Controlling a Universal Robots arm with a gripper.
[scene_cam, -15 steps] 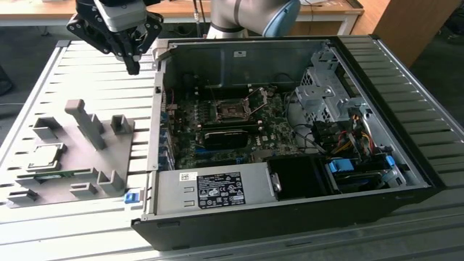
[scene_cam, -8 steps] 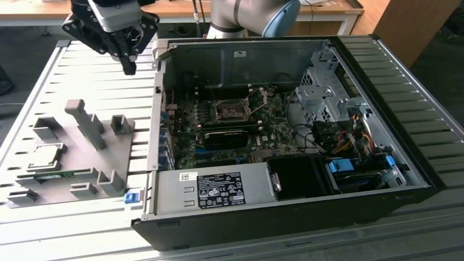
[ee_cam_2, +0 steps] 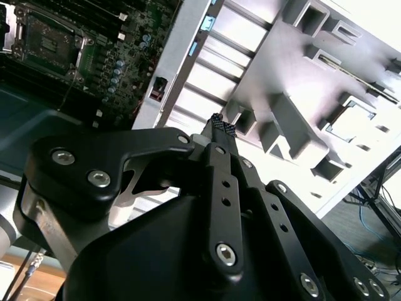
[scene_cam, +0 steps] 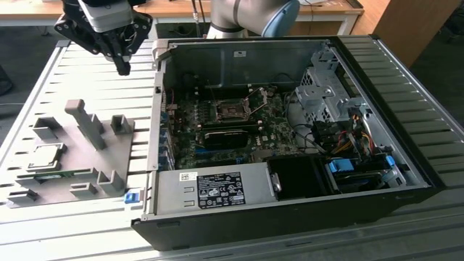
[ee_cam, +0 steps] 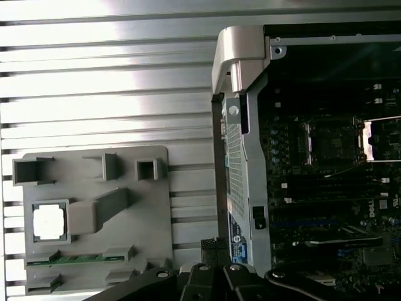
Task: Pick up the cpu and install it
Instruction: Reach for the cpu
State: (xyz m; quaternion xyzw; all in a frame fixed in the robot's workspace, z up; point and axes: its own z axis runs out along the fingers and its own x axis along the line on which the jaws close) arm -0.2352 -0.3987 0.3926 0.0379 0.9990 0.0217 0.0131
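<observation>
At the exterior view's left, your grey fixture tray (scene_cam: 76,166) lies on the slatted table (scene_cam: 94,81). The cpu (scene_cam: 45,156) sits flat in a square recess near the tray's left edge, silver top up and uncovered. In the first wrist view the cpu (ee_cam: 50,222) has the long green strip (ee_cam: 78,258) just beside it. Upright grey posts (scene_cam: 88,128) stand on the tray between the cpu and the case. The gripper (scene_cam: 124,69) hangs over bare slats past the tray's far edge, well apart from the cpu. Its fingers are pressed together with nothing between them, as the second wrist view's gripper (ee_cam_2: 220,124) also shows. Further right, the open computer case (scene_cam: 155,109) puts a raised side wall near the tray's right edge. The socket (scene_cam: 233,110) sits mid-board with its metal frame swung open and room above it. A drive cage (scene_cam: 326,92) and cables (scene_cam: 348,136) crowd the right side.
</observation>
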